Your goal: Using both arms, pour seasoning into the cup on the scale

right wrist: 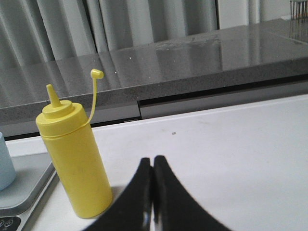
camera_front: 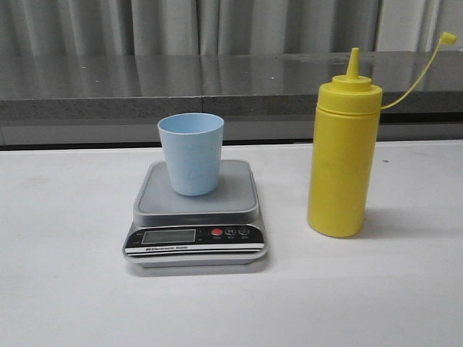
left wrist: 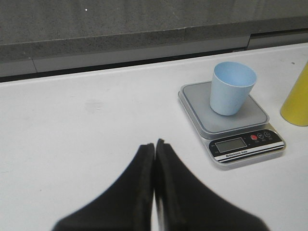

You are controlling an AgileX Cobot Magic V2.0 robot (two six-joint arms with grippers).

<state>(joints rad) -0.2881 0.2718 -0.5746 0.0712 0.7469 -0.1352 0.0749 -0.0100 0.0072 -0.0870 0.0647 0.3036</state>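
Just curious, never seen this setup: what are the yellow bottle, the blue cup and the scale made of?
The bottle looks like opaque soft plastic: a smooth, slightly glossy wall, moulded cone nozzle and thin bendy cap tether. The cup seems matte thin plastic, uniformly pale blue. The scale has a dull silver-grey platform, metal or painted plastic, I cannot tell, with a glossy black front panel.

On the white tabletop (camera_front: 65, 289) three things stand as obstacles. The flat silver-grey digital scale (camera_front: 195, 249) sits at the centre, with the small pale blue plastic cup (camera_front: 191, 153) upright on its platform. The tall yellow plastic squeeze bottle (camera_front: 343, 163) stands upright to the right, apart from the scale with a bare strip of table between them; its thin tethered cap (camera_front: 449, 37) arcs out to the right above. Bare table lies left of the scale, in front, and right of the bottle.
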